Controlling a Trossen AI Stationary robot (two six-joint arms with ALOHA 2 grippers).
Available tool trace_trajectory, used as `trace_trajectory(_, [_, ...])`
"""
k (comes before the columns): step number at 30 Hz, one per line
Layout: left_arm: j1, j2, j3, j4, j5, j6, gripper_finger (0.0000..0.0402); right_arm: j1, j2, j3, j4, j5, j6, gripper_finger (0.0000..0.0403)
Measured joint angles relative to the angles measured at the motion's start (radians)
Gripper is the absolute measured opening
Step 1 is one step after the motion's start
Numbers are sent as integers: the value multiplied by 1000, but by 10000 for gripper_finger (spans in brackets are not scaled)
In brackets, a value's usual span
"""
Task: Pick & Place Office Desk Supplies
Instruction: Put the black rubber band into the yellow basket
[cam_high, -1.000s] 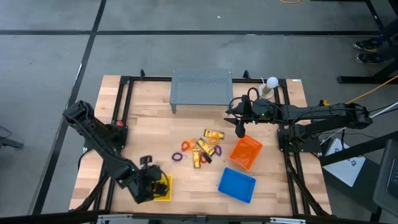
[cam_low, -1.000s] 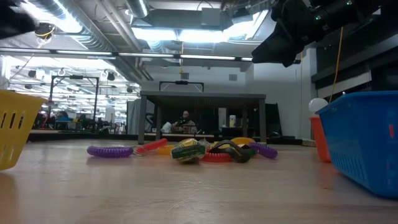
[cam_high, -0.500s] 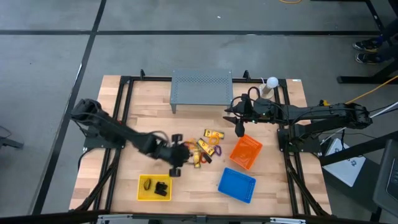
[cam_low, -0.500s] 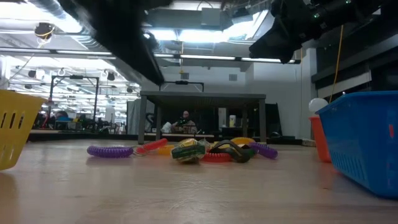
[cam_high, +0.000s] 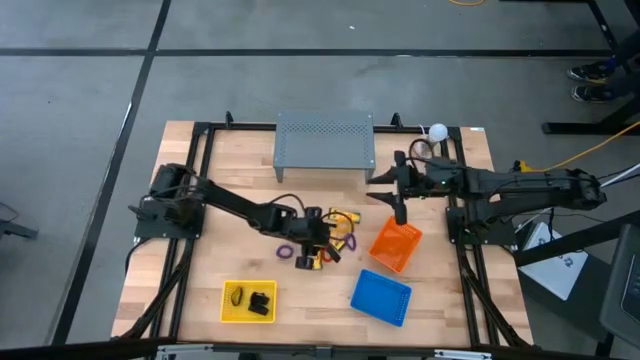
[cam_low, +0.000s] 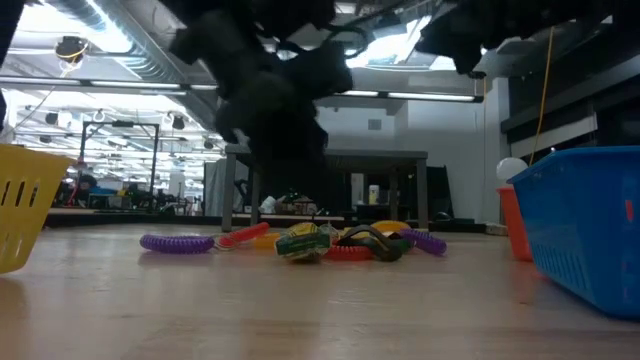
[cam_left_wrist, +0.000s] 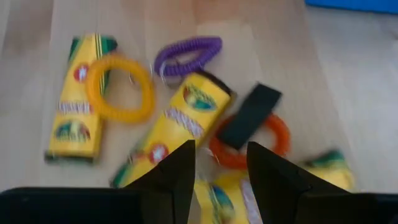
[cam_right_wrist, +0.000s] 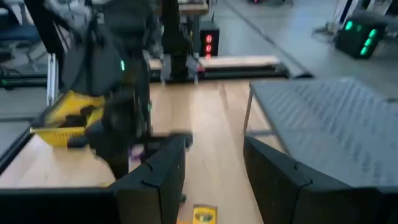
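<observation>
The office desk supplies lie in a loose pile (cam_high: 325, 235) mid-table: yellow packets (cam_left_wrist: 78, 93), a purple loop (cam_left_wrist: 186, 53), a yellow-orange loop (cam_left_wrist: 118, 87), a red-orange loop (cam_left_wrist: 273, 134) and a black clip (cam_left_wrist: 249, 115) lying across it. My left gripper (cam_left_wrist: 221, 149) hovers open just above the pile (cam_low: 330, 242), slanting down, with nothing between its fingers. My right gripper (cam_high: 400, 210) hangs open in the air over the far edge of the orange basket (cam_high: 396, 244). Two black items lie in the yellow basket (cam_high: 248, 300).
The blue basket (cam_high: 381, 296) stands near the front, right of the pile. The grey perforated shelf (cam_high: 323, 140) stands at the far edge. A white ball (cam_high: 437, 130) sits at the far right corner. Bare wood lies between the pile and the yellow basket.
My left gripper has swung from over the yellow basket at the near left toward the table's right and far side, to the pile, sinking a little and rolling its wrist. My right gripper has drawn back slightly toward the right edge and risen a little.
</observation>
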Motion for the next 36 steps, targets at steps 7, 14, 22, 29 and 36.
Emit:
trace_trajectory(7, [11,81,110,-9,70,106,141,-1,-30,0,-48,1,-1,165])
trace_trajectory(14, [3,140,149,-60,104,138,141,-1,-30,0,-91,16,8,165])
trace_trajectory(22, [4,159,149,-80,120,151,125,-1,-30,0,-91,19,9,165])
trace_trajectory(29, [4,152,184,-115,103,194,23,-2,-30,0,-91,35,6,165])
trace_trajectory(36, [-10,152,318,-306,101,217,4,-2,-30,0,-92,35,6,165])
